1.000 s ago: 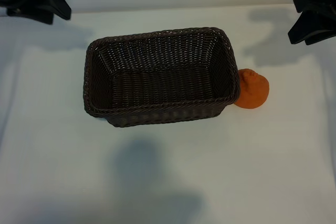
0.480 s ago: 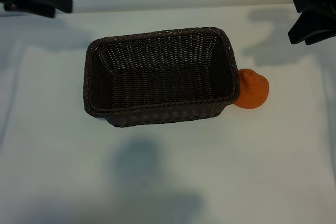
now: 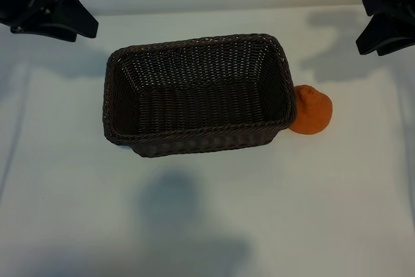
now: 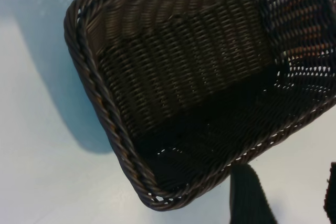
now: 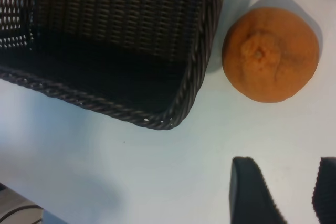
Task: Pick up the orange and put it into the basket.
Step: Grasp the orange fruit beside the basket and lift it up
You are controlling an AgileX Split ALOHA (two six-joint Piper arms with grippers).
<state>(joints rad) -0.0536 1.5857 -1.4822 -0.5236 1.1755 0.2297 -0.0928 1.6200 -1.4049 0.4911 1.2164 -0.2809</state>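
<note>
While the orange point(image 3: 312, 111) sits on the white table point(image 3: 207, 212), just clear of the basket point(image 3: 194, 131) at its right end wall, nothing lies inside the basket. Right gripper point(image 5: 299, 192) hangs near the orange at the upper right corner, fingers point(image 5: 252, 192) parted, holding nothing. Left gripper point(image 4: 291, 195) at upper left, above the basket's far-left corner, fingers partly open, empty.

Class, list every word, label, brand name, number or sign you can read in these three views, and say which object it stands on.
None: no writing, number or sign shows in any view. The basket is plain dark wicker, the orange bare peel, the table blank white, and the left gripper and right gripper plain black.
</note>
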